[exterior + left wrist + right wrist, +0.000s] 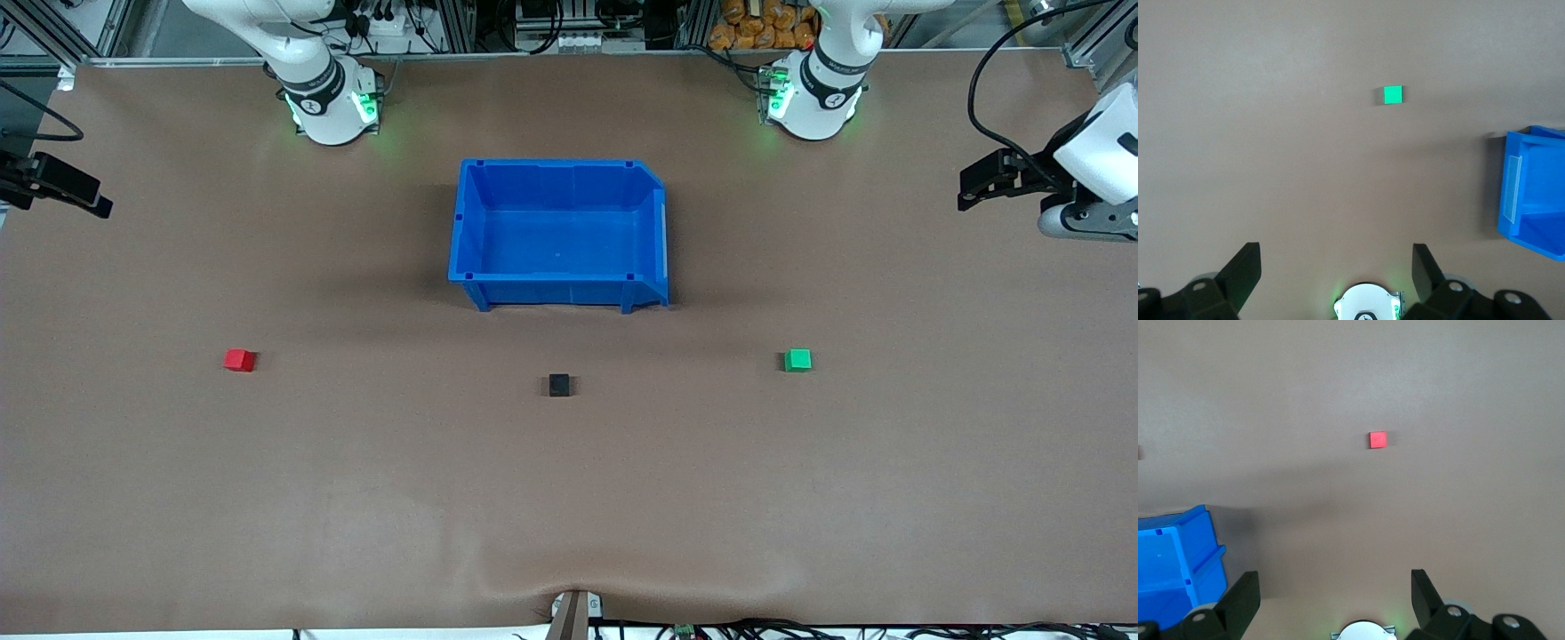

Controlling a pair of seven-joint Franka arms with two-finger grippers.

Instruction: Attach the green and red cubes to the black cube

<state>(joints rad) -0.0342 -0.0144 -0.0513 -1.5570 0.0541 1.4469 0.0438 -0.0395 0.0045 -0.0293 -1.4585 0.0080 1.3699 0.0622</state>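
Brown matting covers the bench [569,498], and the three small cubes lie on it in a loose row, well apart from one another. The black cube [559,385] sits in the middle, a little nearer to the front camera than the other two and nearer than the blue bin [558,289], which stands between the two arm bases. The red cube [239,359] lies toward the right arm's end of the bench; the green cube [797,359] lies toward the left arm's end. None of the cubes touches another, and none touches the bin.

Both arms wait out at the ends of the bench, raised above it. The left gripper [978,187] hangs over the bench edge at the left arm's end; its jaws stand wide apart with nothing between them, as the left wrist view shows, where both fingers [1241,270] frame bare matting and the green cube shows well clear of them. The right gripper [93,203] hangs over the bench edge at the right arm's end, only partly in the front view, so its pose there is hard to read; the right wrist view shows its jaws likewise spread wide and holding nothing, with the red cube well away from them and a corner of the bin in sight.
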